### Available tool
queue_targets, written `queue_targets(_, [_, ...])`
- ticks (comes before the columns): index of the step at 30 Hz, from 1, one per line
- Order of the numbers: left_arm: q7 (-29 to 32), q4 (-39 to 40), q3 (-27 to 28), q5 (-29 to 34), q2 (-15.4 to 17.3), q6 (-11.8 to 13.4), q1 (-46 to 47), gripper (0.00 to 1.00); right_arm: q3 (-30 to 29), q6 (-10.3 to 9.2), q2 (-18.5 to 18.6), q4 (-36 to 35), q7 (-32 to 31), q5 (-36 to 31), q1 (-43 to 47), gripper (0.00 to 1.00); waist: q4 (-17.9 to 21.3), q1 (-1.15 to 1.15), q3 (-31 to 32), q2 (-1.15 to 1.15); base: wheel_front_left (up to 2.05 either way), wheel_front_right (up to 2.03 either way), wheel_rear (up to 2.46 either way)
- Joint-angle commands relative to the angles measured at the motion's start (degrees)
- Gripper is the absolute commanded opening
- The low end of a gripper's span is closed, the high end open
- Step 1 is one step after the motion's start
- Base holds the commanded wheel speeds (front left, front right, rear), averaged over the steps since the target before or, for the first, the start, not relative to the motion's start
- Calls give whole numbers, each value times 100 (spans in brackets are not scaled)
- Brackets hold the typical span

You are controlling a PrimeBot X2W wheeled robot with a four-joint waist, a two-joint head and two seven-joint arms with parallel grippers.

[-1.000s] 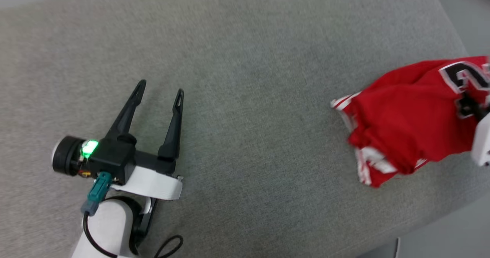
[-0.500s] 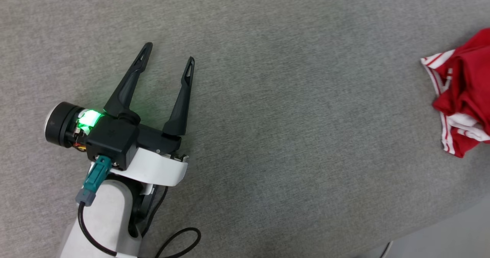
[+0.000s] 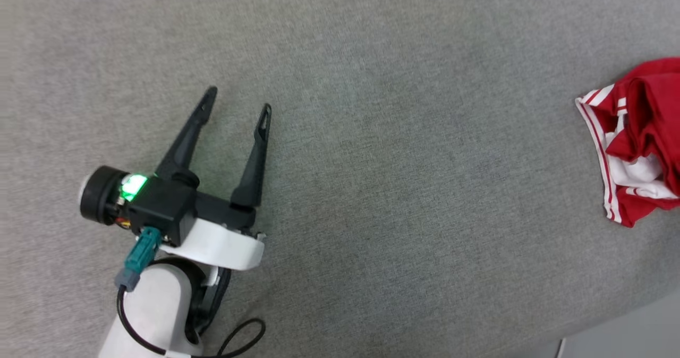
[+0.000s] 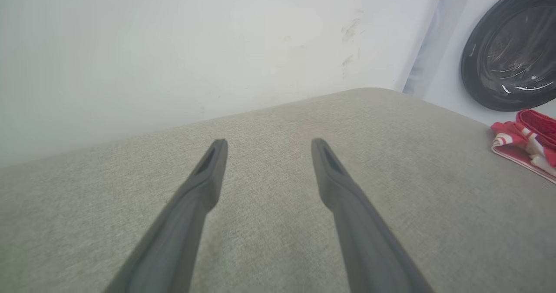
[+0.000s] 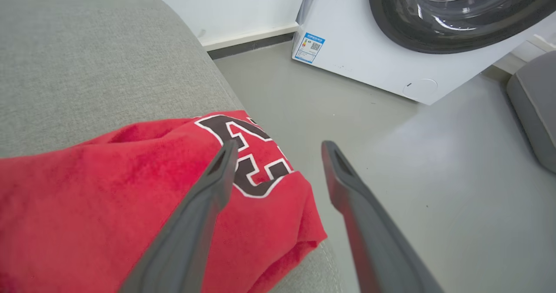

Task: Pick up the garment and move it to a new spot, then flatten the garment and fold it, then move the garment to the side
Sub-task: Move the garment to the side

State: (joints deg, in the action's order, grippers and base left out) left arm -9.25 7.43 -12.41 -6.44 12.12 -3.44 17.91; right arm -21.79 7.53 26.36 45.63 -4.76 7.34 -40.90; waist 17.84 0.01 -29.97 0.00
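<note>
The garment [image 3: 640, 140], a crumpled red jersey with white stripes, lies at the right edge of the grey cushioned surface [image 3: 382, 161]. It also appears far right in the left wrist view, garment [image 4: 527, 138]. In the right wrist view the garment [image 5: 108, 197] lies bunched with its black numerals up, at the cushion's rim. My right gripper [image 5: 278, 147] hovers just above its edge, open and holding nothing. My left gripper [image 3: 239, 100] rests open over bare cushion far to the left, also seen as left gripper [image 4: 267, 145].
A white washing machine [image 5: 391, 36] with a dark round door stands on the grey floor [image 5: 412, 154] beyond the cushion's edge. A grey seat corner [image 5: 534, 106] sits at the right. A white wall [image 4: 173, 45] backs the cushion.
My right gripper has let go of the garment and now stands open above it. The head camera turned left and then settled; the left gripper stayed open.
</note>
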Motion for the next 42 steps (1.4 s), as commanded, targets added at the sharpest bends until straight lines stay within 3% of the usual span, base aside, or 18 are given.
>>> queue_targets(1, [-52,-52,8,-41,-23,38,-109,100,-41,-9,-48,-42,113,-37,142,100,-90,-1,257,0,0,0,0])
queue_targets(11, [-355,-668,93,-342,-232,201,-639,100,-252,-8,-507,-770,782,-29,1190,100,-625,-1,1357,0,0,0,0])
queue_targets(18, [-470,-1021,224,-517,-309,353,-1061,100,-91,-8,-1017,-1639,848,63,2107,100,-1044,-1,1985,0,0,0,0])
queue_targets(30, [-560,-1484,397,-718,-333,450,-1567,100,885,-7,-1809,-3095,842,243,3452,100,-1539,-1,2603,0,0,0,0])
queue_targets(42, [-596,-1742,482,-779,-365,480,-1870,100,1749,-7,-2041,-4209,756,264,4221,100,-1724,-1,3082,0,0,0,0])
